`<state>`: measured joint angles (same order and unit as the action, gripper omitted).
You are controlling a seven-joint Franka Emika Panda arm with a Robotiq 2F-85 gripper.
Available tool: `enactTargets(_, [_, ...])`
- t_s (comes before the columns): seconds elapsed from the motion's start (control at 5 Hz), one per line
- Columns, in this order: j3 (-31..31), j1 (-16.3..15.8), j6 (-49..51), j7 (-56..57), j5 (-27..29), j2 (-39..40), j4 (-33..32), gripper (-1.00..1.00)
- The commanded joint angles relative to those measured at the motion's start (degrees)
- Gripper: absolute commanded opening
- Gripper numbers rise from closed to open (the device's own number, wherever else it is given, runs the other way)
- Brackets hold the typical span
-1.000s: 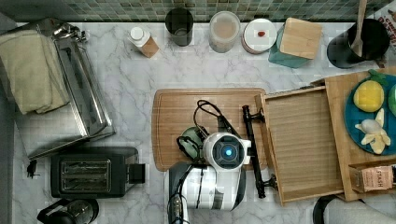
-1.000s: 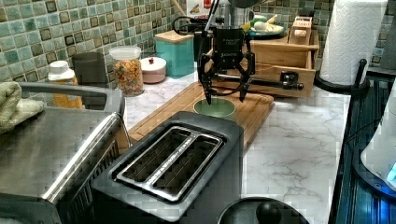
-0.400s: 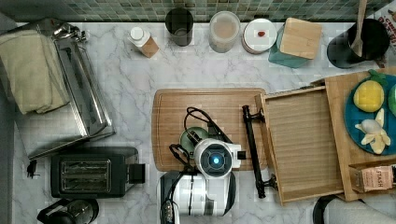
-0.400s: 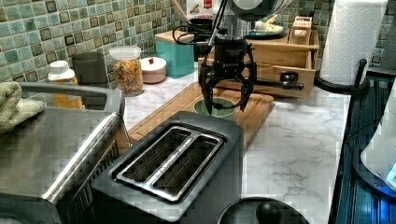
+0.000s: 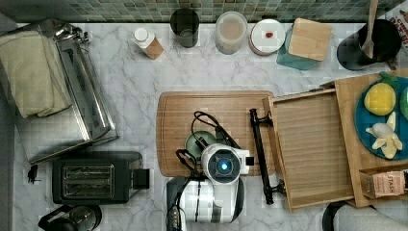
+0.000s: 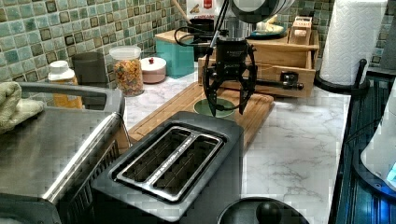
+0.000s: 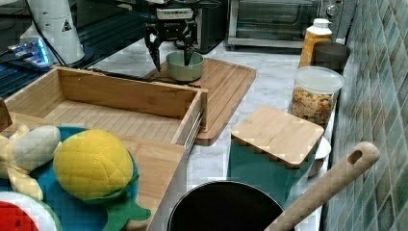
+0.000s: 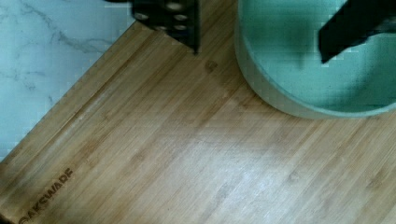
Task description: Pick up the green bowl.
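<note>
I am bringing the gripper [image 7: 171,54] down over the green bowl [image 7: 184,66], which is sitting on the wooden cutting board [image 7: 226,86], near the board's edge closest to the toaster [image 6: 173,163]. The fingers are spread wide and holding nothing; in the wrist view one fingertip [image 8: 352,31] is hanging over the bowl's inside while the other is standing outside the wall, above the board. So I am straddling the rim, which looks like the right grasp. I am judging that I should lower until the tips pass well below the rim, keep the wall centred between them, then close gently, since a glazed wall may slip.
</note>
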<state>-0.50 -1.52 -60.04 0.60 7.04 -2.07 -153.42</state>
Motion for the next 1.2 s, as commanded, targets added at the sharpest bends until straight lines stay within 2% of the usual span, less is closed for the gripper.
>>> enactTargets(0.2, [0.3, 0.5, -0.2, -0.5, 0.6, 0.7, 1.7, -1.0])
enactTargets(0.6, [0.2, 0.5, 6.0, -0.5, -0.1, -1.9, 4.9, -1.0])
enactTargets(0.8, [-0.8, 0.1, 10.7, -6.4, -4.5, -5.4, 8.4, -1.0])
enactTargets(1.0, [-5.9, 5.2, 15.4, -7.2, -4.0, -6.8, 13.9, -1.0])
enactTargets(1.2, [-3.2, 4.2, 22.2, -6.8, -4.6, -9.3, 19.3, -1.0])
